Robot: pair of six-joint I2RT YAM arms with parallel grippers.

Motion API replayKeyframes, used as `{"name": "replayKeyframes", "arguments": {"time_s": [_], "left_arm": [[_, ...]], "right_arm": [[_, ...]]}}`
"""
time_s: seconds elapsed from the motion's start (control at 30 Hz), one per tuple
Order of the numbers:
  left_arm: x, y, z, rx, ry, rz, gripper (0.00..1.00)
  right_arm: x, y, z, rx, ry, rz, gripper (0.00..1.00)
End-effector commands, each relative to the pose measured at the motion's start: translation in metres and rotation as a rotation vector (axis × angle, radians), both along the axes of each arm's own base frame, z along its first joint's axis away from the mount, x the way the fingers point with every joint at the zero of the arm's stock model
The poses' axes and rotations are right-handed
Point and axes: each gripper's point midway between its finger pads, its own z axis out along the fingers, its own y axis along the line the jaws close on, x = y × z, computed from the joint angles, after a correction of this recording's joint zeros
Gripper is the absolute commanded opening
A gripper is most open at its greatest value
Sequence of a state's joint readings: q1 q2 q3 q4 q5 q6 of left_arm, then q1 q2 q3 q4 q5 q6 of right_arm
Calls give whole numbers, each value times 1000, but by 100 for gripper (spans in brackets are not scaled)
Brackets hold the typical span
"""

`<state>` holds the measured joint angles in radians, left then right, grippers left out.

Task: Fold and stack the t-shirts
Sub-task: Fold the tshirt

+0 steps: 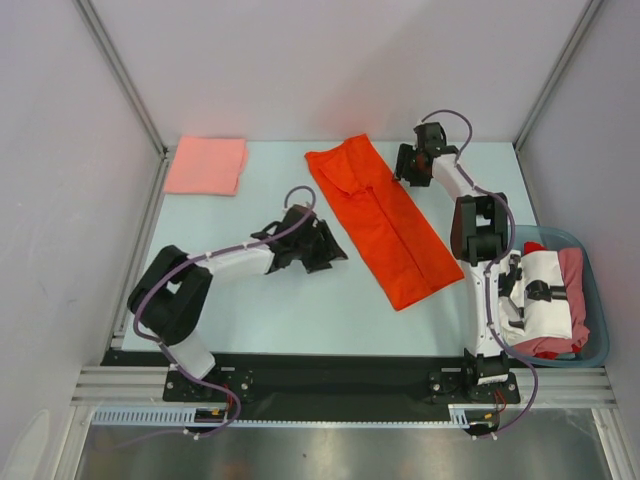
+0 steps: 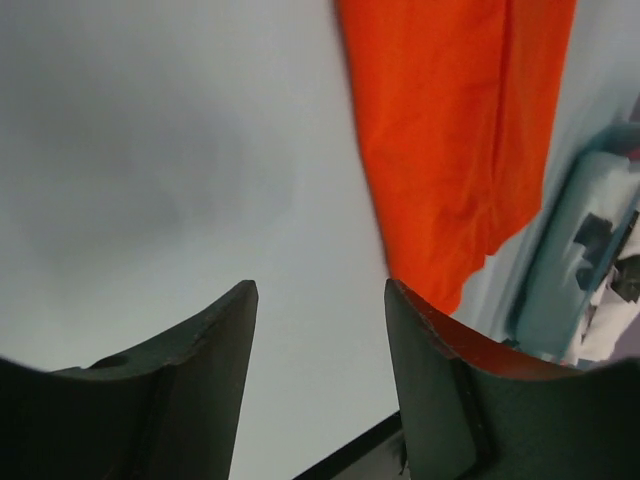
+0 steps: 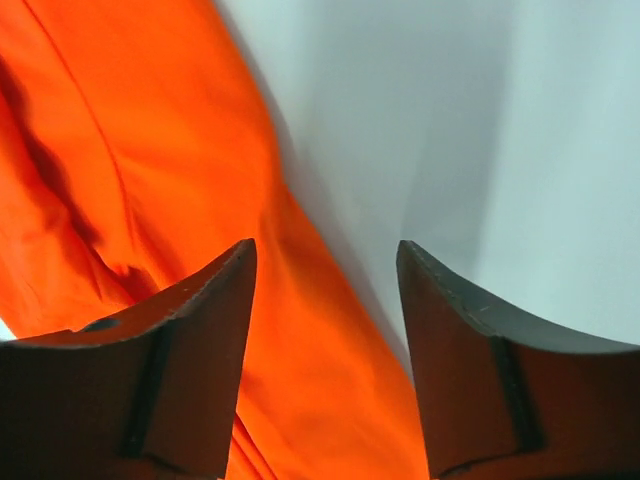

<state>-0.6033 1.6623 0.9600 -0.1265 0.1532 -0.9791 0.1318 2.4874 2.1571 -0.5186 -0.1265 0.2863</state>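
An orange t-shirt [image 1: 385,220], folded into a long strip, lies slantwise across the table's middle; it also shows in the left wrist view [image 2: 450,140] and the right wrist view [image 3: 130,170]. A pink folded t-shirt [image 1: 206,165] lies at the back left. My left gripper [image 1: 335,247] is open and empty, just left of the orange strip's middle, over bare table [image 2: 320,290]. My right gripper [image 1: 404,165] is open and empty beside the strip's far right edge, its jaws over that edge [image 3: 325,250].
A blue basket [image 1: 598,300] at the right holds white and red garments [image 1: 545,300]. The basket's edge shows in the left wrist view [image 2: 570,240]. White walls and metal posts enclose the table. A black rail runs along the near edge.
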Motion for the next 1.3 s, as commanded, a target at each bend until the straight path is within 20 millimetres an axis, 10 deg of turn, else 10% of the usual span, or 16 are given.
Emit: {"name": "replayKeyframes", "arguments": {"time_s": [0.0,0.2,0.6,1.07,1.27], "left_arm": [[-20,-64,23,-171,-28,-84,59],[-66,-118,8,-255,103,-33,63],[-69,-121,-46,-197,286,179,55],[-68,-120,-82,-123,349,224,45],[-70,-110,-96,-80,361,204,25]], "right_arm": [[-22,-36,54,-140,-4,-11,64],[-65,-58,110,-158,-32,-50,67],[-168,-55,135,-70,-77,-46,69],[-197,-55,136,-82,-67,-21,70],[-206,-45,135,-99,-47,18,70]]}}
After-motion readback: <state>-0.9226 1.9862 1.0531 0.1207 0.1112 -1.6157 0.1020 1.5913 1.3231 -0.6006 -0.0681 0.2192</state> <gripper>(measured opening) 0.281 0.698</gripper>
